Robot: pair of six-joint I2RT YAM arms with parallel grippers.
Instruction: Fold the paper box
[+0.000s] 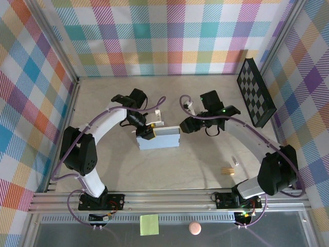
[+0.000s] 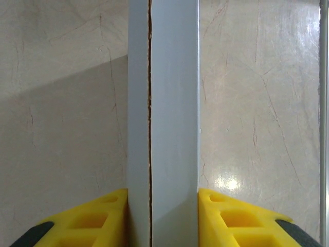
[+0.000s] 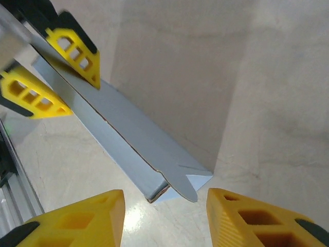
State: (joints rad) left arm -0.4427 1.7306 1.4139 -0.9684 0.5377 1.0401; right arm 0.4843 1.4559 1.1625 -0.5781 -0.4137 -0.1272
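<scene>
Near right part of table [image 1: 118, 170]: small wooden piece [image 1: 227, 169], unused. Mid-table: paper box [image 1: 159, 140] already a long sleeve, seam edges meeting. Right end flap untucked, so I judge ends left to close. My left gripper [image 1: 145, 133] clamps box's left end, jaws narrowed onto it. Right gripper [image 1: 184, 125] jaws partly open at right end, holding nothing.

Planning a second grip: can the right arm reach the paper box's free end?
Probably yes: the right gripper is open, nothing between it and the paper box; left gripper clamps the far end.
</scene>
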